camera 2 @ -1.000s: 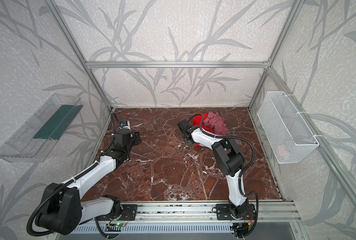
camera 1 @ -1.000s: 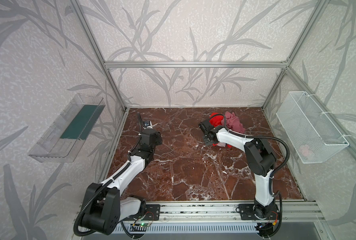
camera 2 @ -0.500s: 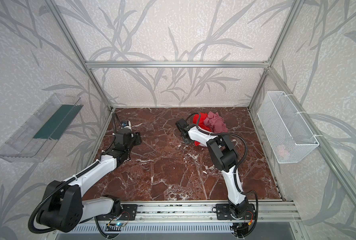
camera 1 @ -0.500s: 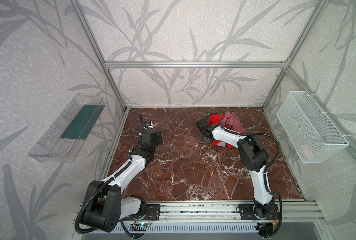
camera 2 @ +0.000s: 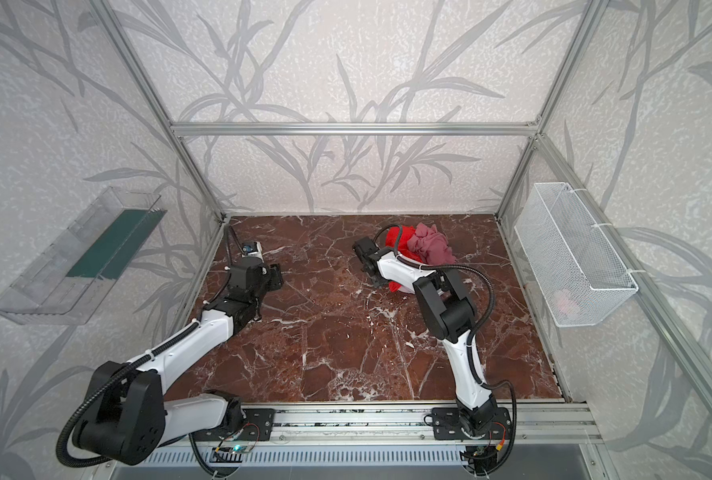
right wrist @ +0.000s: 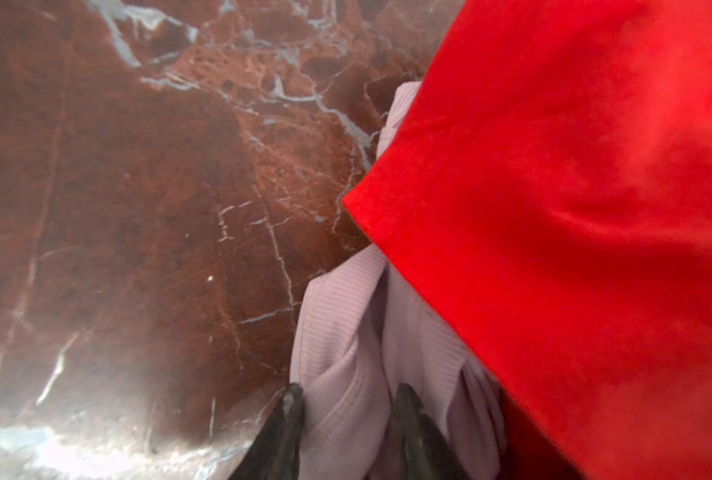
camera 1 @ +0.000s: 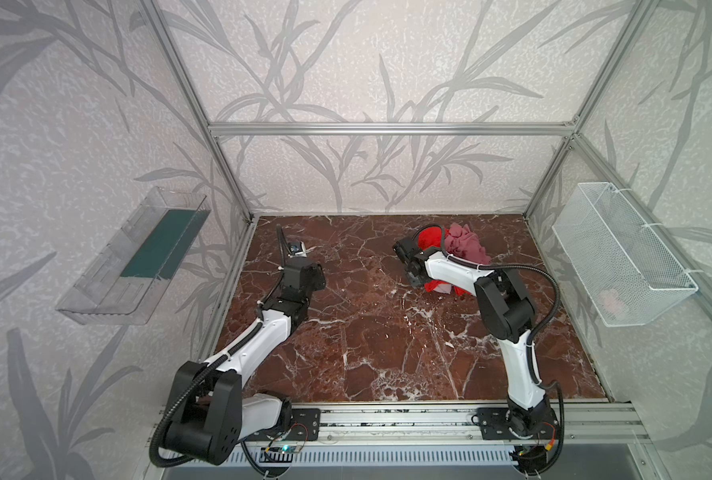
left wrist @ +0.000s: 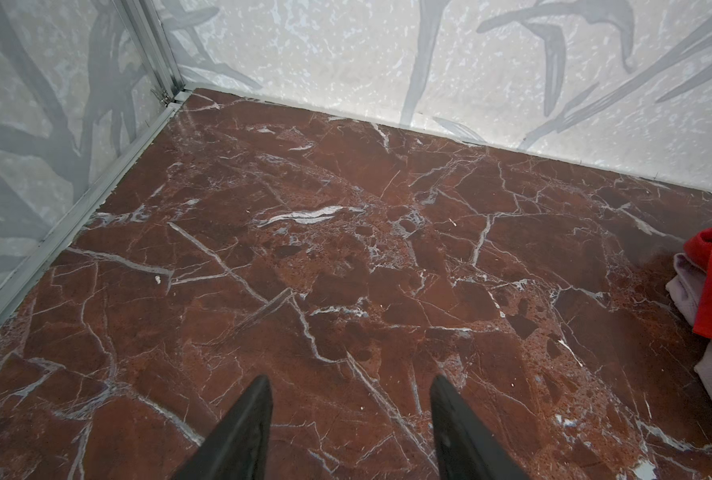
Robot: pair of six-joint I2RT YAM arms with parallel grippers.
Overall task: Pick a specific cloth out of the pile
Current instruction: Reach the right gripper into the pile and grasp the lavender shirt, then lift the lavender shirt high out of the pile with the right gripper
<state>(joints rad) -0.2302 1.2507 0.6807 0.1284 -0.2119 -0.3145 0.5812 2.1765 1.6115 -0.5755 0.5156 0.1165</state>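
— Just right of the middle of the counter (camera 1: 367, 332), under the red cloth (right wrist: 554, 208), something pale is peeking out. Is that the cloth (right wrist: 337, 357) we want?

— Yes. It is the lightest thing in the pile (camera 1: 450, 257), a washed-out lilac-pink with fine ribs running along it. It is soft, thin and rumpled into loose folds.

— Where does it lie exactly?

— At the bottom, on the counter, at the pile's near edge. The red cloth drapes over most of it, with one straight hemmed corner hanging across it. The mauve cloth (camera 1: 466, 247) is bunched on top, toward the back wall. From above, the arm and the red cloth hide nearly all of the pale one.

— And the right gripper (right wrist: 348, 399)?

— Down at that same edge. Its two dark fingers stand a narrow way apart, one on each side of a fold of the cloth. The fold looks slack between them, not pinched.

— The left gripper (left wrist: 351, 379)?

— It hovers over bare counter, well away on the left side, with its fingers about half open and nothing between them. Its wrist camera catches the cloth (left wrist: 687, 286) at the frame's edge, sticking out on both sides of a hanging red flap.
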